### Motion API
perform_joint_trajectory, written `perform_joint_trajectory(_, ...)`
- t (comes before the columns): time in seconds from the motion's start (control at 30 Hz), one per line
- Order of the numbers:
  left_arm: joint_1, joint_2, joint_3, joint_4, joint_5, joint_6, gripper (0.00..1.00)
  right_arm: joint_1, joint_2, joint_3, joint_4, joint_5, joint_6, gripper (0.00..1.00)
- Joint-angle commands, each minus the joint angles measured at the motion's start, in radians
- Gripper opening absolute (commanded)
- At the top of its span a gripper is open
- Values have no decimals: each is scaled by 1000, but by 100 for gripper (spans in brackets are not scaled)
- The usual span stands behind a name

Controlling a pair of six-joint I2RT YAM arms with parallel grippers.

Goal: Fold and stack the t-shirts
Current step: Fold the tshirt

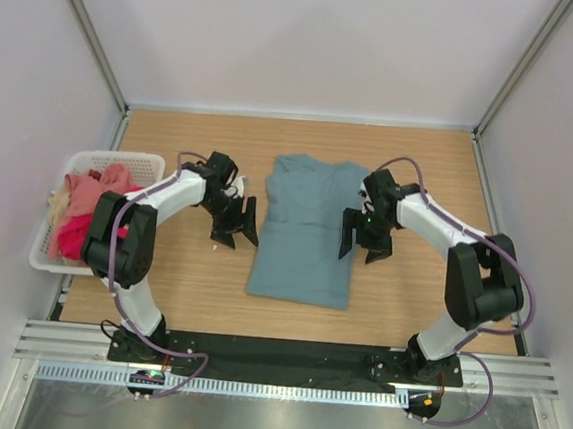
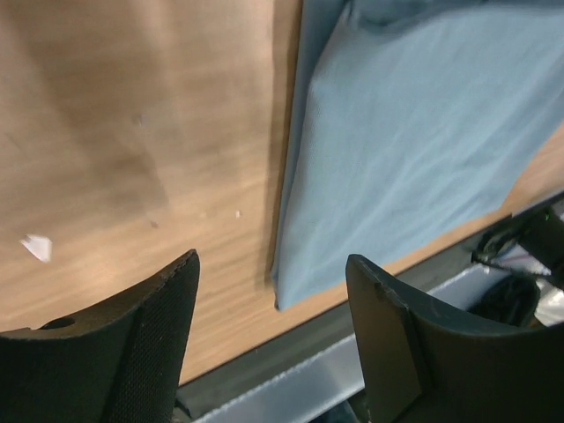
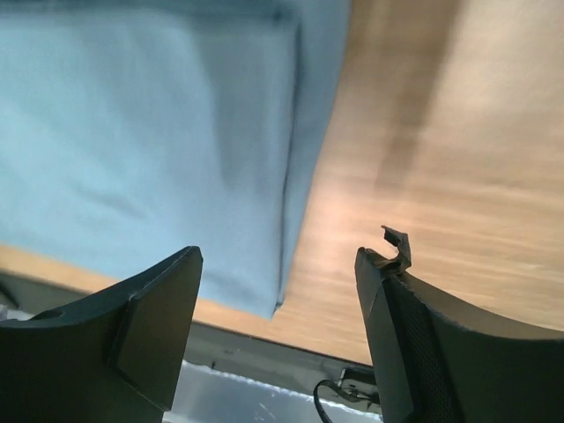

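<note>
A grey-teal t-shirt lies flat in the middle of the table, its sides folded in to a long narrow shape. My left gripper hovers open just off its left edge, nothing between the fingers. In the left wrist view the shirt fills the upper right, and its near left corner sits between the fingertips. My right gripper stands open over the shirt's right edge, also empty. The right wrist view shows the shirt at upper left with a folded layer along its right side. Pink and cream t-shirts are heaped in the basket.
A white slotted basket stands at the table's left edge. A small white scrap lies on the wood left of the shirt. A metal rail runs along the near edge by the arm bases.
</note>
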Motion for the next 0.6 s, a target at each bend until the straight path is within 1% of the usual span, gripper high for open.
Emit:
perform_joint_trajectory(0.0, -8, -62, -110, 31, 99, -2, 70, 5, -111, -153, 77, -184, 39, 77)
perform_joint_trajectory(0.13, -28, -68, -165, 77, 119, -16, 71, 9, -184, -320, 187, -204, 114, 75)
perform_joint_trajectory(0.27, -66, -53, -185, 110, 115, -39, 71, 25, -211, -417, 274, -239, 201, 68)
perform_joint_trajectory(0.43, -86, -41, -242, 172, 87, -79, 69, 45, -228, -495, 341, -221, 228, 64)
perform_joint_trajectory(0.57, -85, -30, -251, 167, 67, -70, 68, 50, -225, -523, 361, -219, 247, 61)
